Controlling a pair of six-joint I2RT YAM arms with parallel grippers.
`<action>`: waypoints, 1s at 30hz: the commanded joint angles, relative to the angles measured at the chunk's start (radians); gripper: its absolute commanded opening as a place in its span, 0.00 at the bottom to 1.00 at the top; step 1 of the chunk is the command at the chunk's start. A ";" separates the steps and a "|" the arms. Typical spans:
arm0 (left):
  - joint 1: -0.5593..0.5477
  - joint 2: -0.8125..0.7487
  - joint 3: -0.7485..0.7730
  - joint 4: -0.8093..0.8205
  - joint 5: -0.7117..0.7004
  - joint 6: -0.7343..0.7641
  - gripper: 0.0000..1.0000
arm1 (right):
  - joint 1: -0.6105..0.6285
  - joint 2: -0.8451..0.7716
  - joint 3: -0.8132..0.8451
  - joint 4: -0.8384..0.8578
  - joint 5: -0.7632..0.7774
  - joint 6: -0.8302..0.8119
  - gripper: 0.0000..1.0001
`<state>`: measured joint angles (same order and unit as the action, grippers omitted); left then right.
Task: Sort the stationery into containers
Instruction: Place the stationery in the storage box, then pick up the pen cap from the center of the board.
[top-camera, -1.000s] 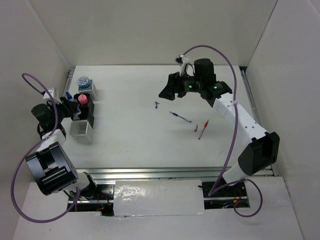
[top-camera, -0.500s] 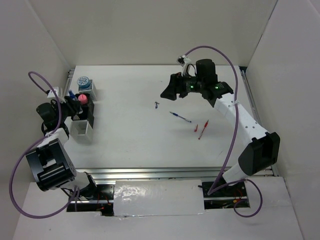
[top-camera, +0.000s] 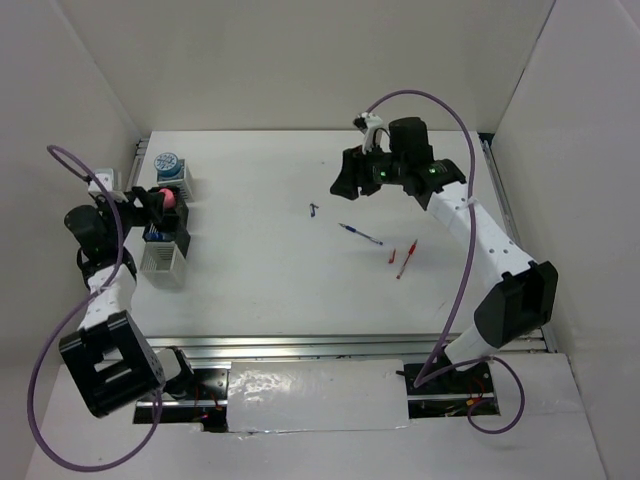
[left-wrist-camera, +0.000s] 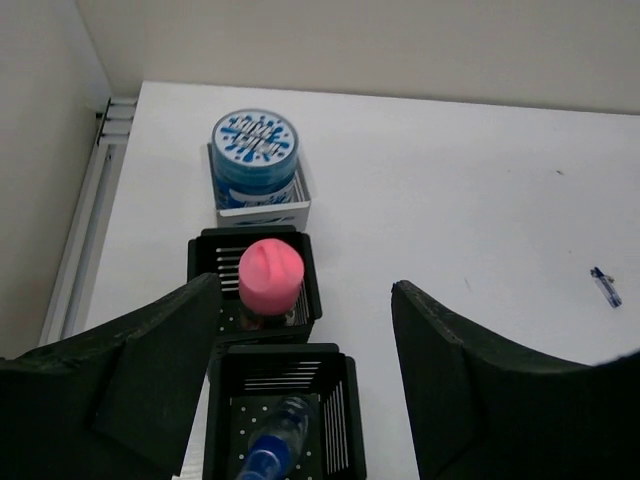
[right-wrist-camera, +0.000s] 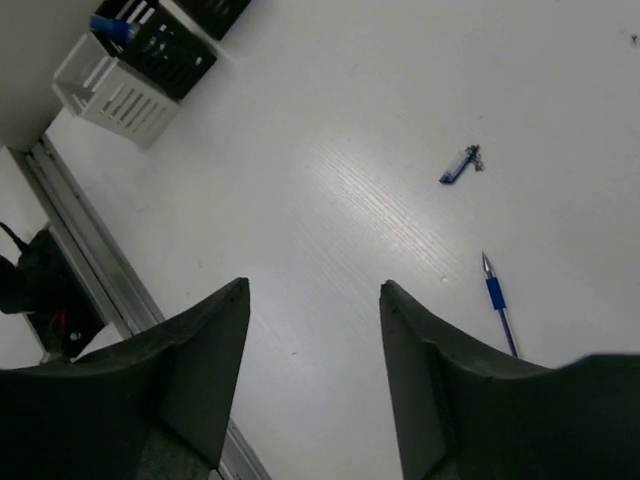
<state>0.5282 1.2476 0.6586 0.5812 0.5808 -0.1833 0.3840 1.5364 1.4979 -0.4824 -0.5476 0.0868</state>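
Right gripper (right-wrist-camera: 312, 300) hangs open and empty over the table (right-wrist-camera: 330, 200), so I'd reckon it should shift onto the blue pen (right-wrist-camera: 498, 308) lying loose nearby and straddle its barrel crosswise before closing.

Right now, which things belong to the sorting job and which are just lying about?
Job: blue pen, red pen, short red piece, small blue piece, pink-capped bottle, blue-white tin, blue-capped bottle, organizer boxes.
Lying about: purple cables, metal rail.
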 joint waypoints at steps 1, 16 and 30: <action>-0.026 -0.098 0.050 -0.045 0.068 0.082 0.80 | 0.012 0.047 0.080 -0.155 0.096 -0.143 0.60; -0.520 -0.189 0.322 -0.673 -0.162 0.274 0.69 | -0.201 0.073 -0.113 -0.274 0.288 -0.023 0.35; -0.642 -0.189 0.283 -0.770 -0.301 0.231 0.64 | -0.106 0.079 -0.265 -0.225 0.632 0.191 0.30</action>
<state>-0.1040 1.0813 0.9375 -0.1764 0.3374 0.0704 0.2565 1.6112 1.2434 -0.7319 -0.0322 0.2180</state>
